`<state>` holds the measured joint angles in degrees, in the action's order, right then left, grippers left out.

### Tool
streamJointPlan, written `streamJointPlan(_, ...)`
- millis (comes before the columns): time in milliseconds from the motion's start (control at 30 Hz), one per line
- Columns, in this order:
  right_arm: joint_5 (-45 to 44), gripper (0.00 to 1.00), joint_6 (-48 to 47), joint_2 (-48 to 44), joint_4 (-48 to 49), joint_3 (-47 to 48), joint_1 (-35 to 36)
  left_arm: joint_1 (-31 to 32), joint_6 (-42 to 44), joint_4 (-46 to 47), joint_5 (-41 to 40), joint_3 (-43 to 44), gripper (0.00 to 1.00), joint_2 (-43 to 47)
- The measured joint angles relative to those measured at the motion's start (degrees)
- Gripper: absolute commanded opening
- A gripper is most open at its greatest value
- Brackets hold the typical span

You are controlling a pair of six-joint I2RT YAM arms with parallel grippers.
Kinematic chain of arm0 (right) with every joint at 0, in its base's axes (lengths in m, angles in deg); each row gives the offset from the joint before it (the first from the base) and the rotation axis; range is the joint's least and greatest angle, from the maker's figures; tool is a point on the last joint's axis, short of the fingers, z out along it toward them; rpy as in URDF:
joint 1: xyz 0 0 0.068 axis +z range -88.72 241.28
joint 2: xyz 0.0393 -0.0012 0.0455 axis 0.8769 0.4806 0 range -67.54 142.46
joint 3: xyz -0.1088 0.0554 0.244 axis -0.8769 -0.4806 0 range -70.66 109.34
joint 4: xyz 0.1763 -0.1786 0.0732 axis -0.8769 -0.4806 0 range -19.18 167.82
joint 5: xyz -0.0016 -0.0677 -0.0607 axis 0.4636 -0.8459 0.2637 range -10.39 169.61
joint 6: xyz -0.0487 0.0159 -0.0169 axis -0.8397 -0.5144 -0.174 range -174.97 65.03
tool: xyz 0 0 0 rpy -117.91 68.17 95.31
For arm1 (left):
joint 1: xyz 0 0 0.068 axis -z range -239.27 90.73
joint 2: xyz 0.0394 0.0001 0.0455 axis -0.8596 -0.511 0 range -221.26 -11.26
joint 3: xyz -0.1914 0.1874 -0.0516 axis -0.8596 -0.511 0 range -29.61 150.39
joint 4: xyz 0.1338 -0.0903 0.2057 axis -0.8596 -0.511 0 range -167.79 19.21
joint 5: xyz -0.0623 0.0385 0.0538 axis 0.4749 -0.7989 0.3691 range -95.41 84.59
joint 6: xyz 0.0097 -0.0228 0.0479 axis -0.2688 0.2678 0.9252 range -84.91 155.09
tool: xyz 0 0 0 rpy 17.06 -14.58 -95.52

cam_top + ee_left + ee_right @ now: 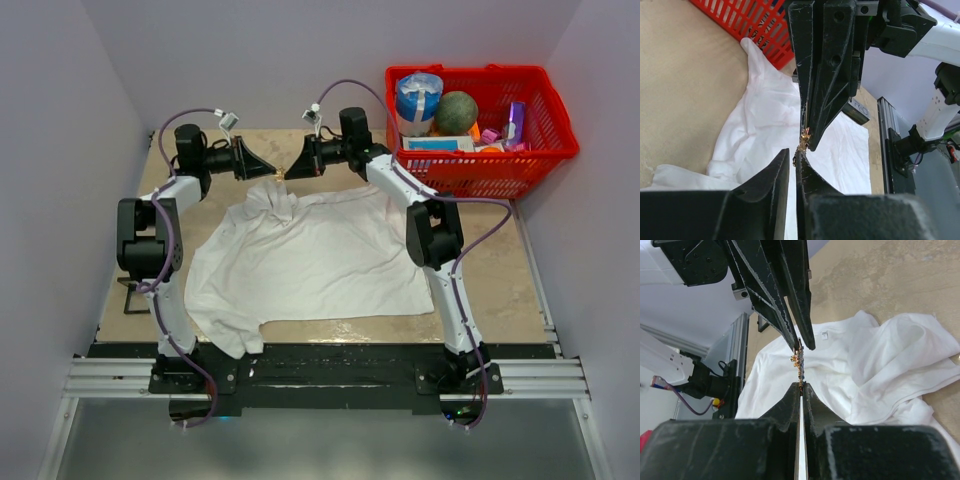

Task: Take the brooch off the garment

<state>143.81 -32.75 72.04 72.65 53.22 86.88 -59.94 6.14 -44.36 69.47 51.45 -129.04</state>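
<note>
Slipping is the main risk: the brooch sits in the air between the two claw tips, above the far left part of the shirt, and a stray tug from either side could flick it away or bend it. The right claw is pinched shut on it; the left claw is narrow, its hold unclear. The brooch's long axis runs left to right, tip to tip; which end points where I cannot tell.

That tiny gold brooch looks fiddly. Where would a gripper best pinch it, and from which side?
The brooch is tiny and slim, up above the white shirt, so probably a fine pinch across its narrow width, coming in level from the side.
</note>
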Motion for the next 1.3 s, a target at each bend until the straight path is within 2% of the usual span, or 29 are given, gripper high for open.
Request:
streamJointPlan(100, -0.15, 0.00, 0.00, 0.04, 0.00, -0.02, -0.04, 0.00, -1.31, 1.46, 0.44, 0.00, 0.00, -0.35)
streamJointPlan(133, -0.15, 0.03, 0.00, 0.07, 0.02, -0.02, -0.07, 0.00, -1.70, 1.81, 0.55, 0.00, 0.00, -0.44)
streamJointPlan(267, -0.31, 0.32, -0.02, 0.26, 0.00, 0.00, -0.13, 0.00, -3.61, 3.65, 0.87, -0.07, 0.00, -0.74)
streamJointPlan(300, -0.55, 0.34, -0.02, 0.26, -0.02, 0.00, -0.13, 0.00, -4.42, 4.35, 0.87, -0.11, 0.00, -0.85)
streamJointPlan(567, -2.97, 0.38, -0.28, 0.42, 0.02, 0.76, -0.81, 0.00, -9.01, 9.16, 0.72, -3.69, 0.00, -0.85)
streamJointPlan(700, -3.80, 0.45, -0.50, 0.68, 0.15, 2.60, -1.57, 0.00, -9.22, 8.33, -0.11, -4.20, 0.00, -0.85)
streamJointPlan(900, -7.80, 0.47, -1.79, 0.72, -0.42, 3.32, -2.16, 0.00, -7.89, 5.73, -1.42, -4.24, 0.00, -0.85)
streamJointPlan(1300, -13.16, 0.48, -3.19, 3.78, -1.62, 7.63, -0.26, 0.42, -12.33, 10.97, -0.72, -5.77, 0.00, -0.83)
